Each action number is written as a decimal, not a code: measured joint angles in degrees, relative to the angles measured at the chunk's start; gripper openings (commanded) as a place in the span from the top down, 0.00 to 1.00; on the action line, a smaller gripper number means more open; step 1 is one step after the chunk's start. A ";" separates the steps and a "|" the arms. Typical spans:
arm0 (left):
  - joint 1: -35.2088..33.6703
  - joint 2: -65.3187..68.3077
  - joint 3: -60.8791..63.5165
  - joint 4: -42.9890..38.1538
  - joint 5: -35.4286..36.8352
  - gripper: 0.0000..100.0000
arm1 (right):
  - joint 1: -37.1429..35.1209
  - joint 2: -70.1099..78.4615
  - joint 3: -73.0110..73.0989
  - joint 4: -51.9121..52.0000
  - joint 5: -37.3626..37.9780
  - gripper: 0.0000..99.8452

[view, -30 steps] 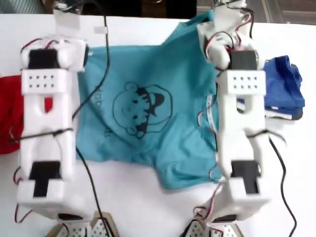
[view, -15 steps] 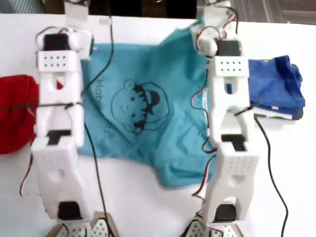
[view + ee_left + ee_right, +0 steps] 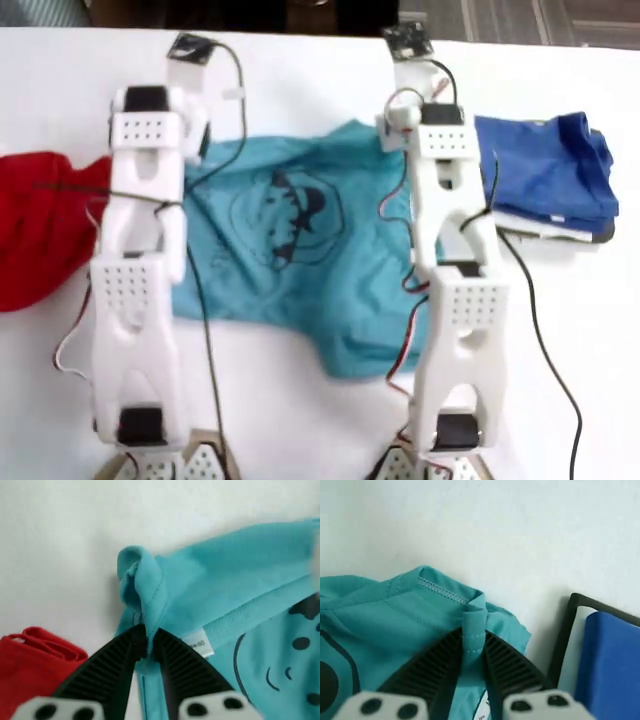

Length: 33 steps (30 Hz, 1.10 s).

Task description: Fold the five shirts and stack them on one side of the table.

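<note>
A teal shirt (image 3: 290, 250) with a bear print lies on the white table between my two arms. My left gripper (image 3: 148, 647) is shut on a pinched fold of its hem (image 3: 145, 592), at the shirt's far left corner. My right gripper (image 3: 472, 647) is shut on another fold of the teal shirt (image 3: 400, 610) at its far right corner. In the high view both arms stretch away from their bases, with the left gripper (image 3: 190, 50) and right gripper (image 3: 405, 40) near the table's far edge. A red shirt (image 3: 40, 230) lies bunched at the left.
Folded blue shirts (image 3: 545, 175) sit stacked on the right side, beside my right arm, over a dark-edged flat thing (image 3: 570, 630). Arm cables (image 3: 205, 320) trail across the teal shirt. Bare white table (image 3: 280, 420) lies in front of the shirt.
Both arms have pulled back from the far edge of the table, drawing the teal shirt's held corners with them. The shirt now looks shorter and doubled over, its print about where it was.
</note>
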 measured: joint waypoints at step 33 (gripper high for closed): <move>1.67 -47.38 47.12 14.07 -3.08 0.97 | -3.16 -37.71 17.14 37.27 0.00 0.98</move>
